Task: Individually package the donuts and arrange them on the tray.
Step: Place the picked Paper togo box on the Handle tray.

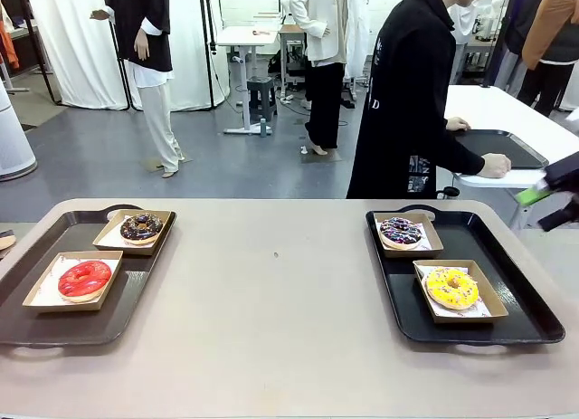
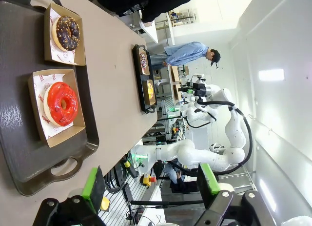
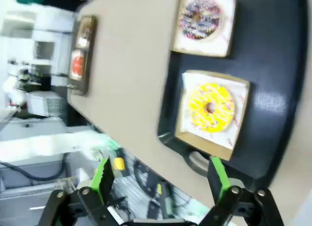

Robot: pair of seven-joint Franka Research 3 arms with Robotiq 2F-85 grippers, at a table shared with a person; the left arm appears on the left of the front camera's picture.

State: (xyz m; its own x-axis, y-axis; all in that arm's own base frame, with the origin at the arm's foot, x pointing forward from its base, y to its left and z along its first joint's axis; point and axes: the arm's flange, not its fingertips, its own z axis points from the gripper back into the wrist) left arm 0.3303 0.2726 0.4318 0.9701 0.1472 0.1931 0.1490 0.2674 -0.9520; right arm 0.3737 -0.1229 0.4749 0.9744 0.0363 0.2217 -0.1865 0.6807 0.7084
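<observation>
Both grippers, left (image 2: 148,187) and right (image 3: 161,179), gape empty. Donuts look soft, icing smears; I'd grab the yellow donut's (image 1: 451,288) cardboard box (image 1: 491,301) by its rim.

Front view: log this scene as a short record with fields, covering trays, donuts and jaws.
left tray: black, holds two cardboard boxes
chocolate donut: in the far box on the left tray
red donut: in the near box on the left tray
right tray: black, holds two cardboard boxes
purple donut: in the far box on the right tray
yellow donut: in the near box on the right tray
left gripper: jaws open, holding nothing
right gripper: jaws open, holding nothing
person: standing beyond the table's far edge
</observation>
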